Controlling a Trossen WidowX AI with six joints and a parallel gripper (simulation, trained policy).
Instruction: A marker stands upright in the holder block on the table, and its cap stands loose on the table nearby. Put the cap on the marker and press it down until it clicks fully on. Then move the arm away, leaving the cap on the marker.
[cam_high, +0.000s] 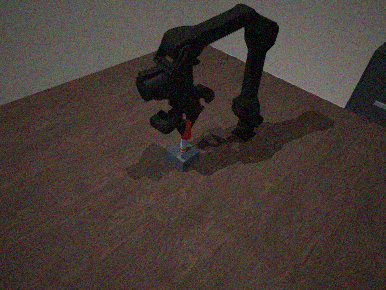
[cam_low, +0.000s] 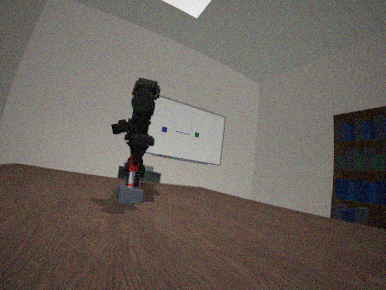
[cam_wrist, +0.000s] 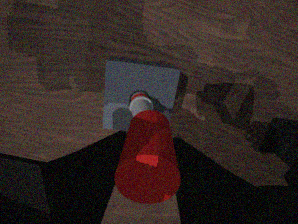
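Working across from the left of my top view, I first meet a patch of shadow on the wooden table, just beside the grey-blue holder block. The marker stands upright in that block, its pale barrel showing above a red band near the bottom. My gripper is clamped on the red cap, one finger to each side of it, and I have the cap up at the marker's top end. From the wrist, the cap's far end overlaps the marker's tip in my line of sight, so I cannot tell whether the two touch or how far the cap is on. The pale barrel shows between cap and block, in the exterior view too. Further right, the black arm bends over and comes down to its foot on the table, with a long shadow stretching away beyond it. My exterior view has a whiteboard on the wall right of the arm, then a dark bookshelf at the right edge.
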